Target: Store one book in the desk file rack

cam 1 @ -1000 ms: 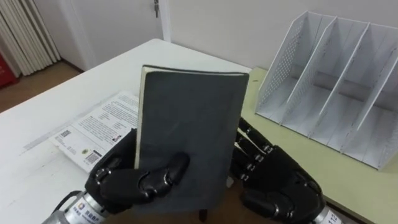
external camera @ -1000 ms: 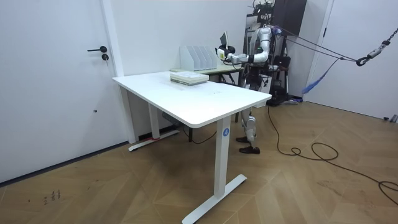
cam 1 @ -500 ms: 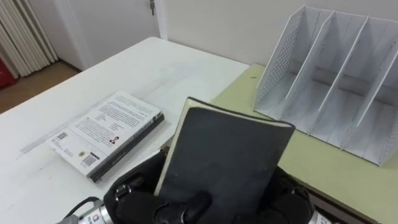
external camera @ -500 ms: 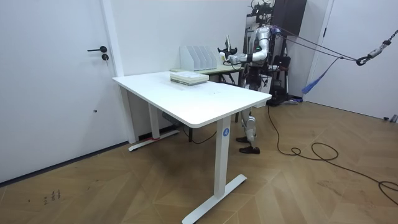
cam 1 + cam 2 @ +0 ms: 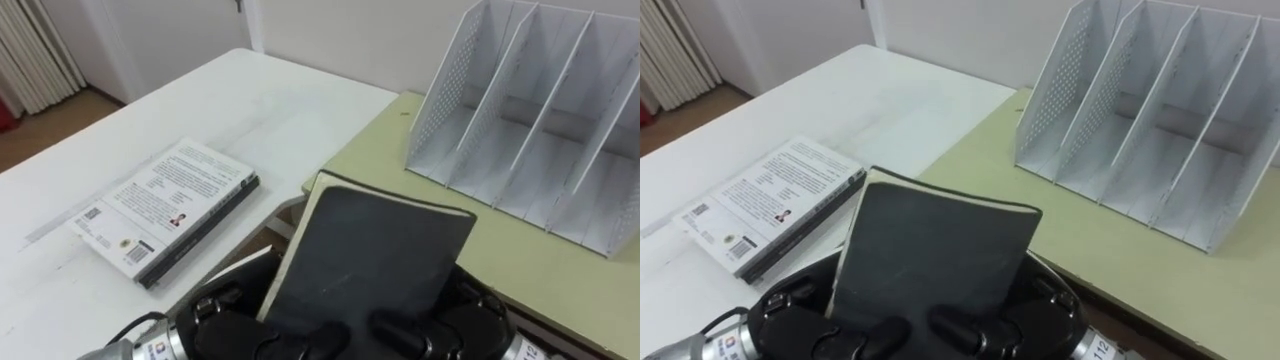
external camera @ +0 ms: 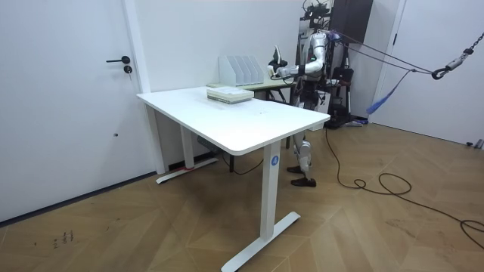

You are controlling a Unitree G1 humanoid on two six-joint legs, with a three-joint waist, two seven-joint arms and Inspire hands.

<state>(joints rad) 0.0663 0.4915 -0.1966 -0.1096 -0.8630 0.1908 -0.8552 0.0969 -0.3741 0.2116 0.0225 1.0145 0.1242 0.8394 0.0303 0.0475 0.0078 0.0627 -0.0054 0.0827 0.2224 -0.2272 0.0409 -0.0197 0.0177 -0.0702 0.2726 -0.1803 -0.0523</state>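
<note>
Quick update: the dark book (image 5: 370, 255) has come down a lot in the last second. A second ago it stood nearly upright, right in front of the head camera and hiding much of the desk. Now it sits low at 6 o'clock in the eye views, with its top edge leaning away toward the file rack (image 5: 540, 110) at roughly 1 o'clock.

Only the left hand is clamped on it. The left hand (image 5: 225, 325) clamps the lower part and the right hand (image 5: 440, 320) is still open and closing, with dark fingers curled over the bottom of the cover. So the book is in the air in a one-handed grip, well apart from the rack and not touching the green desk (image 5: 520, 260) as far as I can tell.

The rack stands on that green desk with its slots all empty and open toward the robot. A white-covered book (image 5: 165, 210) lies flat on the white table (image 5: 120, 130) at about 10 o'clock, untouched.

In the room view the robot stands at the far end of the table, arms out toward the rack.

My read is that lifting is done and it's lining up for the insert. The book still has to travel forward and turn edge-on to a slot, and that's where it could catch a divider.
</note>
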